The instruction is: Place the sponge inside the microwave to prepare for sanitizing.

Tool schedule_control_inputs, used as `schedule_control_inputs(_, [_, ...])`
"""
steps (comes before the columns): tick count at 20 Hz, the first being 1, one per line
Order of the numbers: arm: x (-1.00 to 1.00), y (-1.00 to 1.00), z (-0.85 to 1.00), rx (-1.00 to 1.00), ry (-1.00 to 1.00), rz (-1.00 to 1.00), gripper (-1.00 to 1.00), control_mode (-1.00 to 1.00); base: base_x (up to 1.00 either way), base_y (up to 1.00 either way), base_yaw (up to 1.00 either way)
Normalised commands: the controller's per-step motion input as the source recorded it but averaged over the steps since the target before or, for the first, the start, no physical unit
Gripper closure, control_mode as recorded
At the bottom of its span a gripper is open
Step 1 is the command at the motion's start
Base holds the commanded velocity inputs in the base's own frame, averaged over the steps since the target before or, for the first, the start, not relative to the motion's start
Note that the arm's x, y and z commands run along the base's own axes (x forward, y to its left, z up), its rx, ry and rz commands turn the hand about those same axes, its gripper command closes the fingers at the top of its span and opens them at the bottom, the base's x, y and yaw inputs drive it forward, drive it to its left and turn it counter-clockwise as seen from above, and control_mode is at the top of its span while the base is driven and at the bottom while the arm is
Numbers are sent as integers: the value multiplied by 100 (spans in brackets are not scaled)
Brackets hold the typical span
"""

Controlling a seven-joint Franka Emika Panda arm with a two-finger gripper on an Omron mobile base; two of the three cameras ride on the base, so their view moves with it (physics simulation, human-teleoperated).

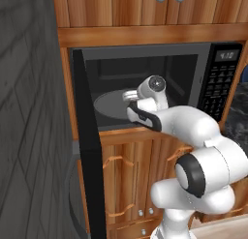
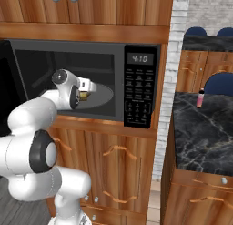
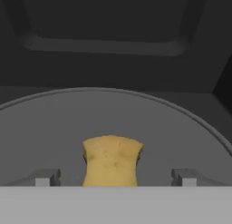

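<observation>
**Sponge on the turntable, my jaws spread wide**

Sponge (image 3: 111, 160), yellow and squarish, lies flat on the round grey turntable (image 3: 54, 123) inside the microwave (image 2: 141, 46). In my hand view it sits midway between my two fingertips (image 3: 44, 177), which stand well apart on either side with clear gaps to it, so my gripper (image 3: 114, 177) is released and holds nothing. The microwave's door (image 1: 87, 151) is swung fully out on the left, edge-on in the left base view. My arm reaches through the opening, with the wrist just above the front of the turntable. The keypad (image 2: 138, 99) and small digital display (image 2: 141, 58) sit on the right side of the microwave's front. Wooden cabinets (image 2: 113, 169) surround the microwave above and below.
</observation>
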Motion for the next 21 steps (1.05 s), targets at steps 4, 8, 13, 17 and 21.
schedule_control_inputs(4, [-54, 0, 43, -1, 0, 0, -100, -100, 0, 0, 0])
schedule_control_inputs(8, [-77, 0, 45, 0, 0, 0, -100, -100, 0, 0, 0])
schedule_control_inputs(13, [-89, 0, 42, 0, -1, 0, -100, -100, 0, 0, 0])
schedule_control_inputs(17, [-100, -1, 32, 0, -2, 0, -100, -100, 0, 0, 0])
schedule_control_inputs(21, [-100, -11, 28, 0, -3, 0, -100, -100, 0, 0, 0])
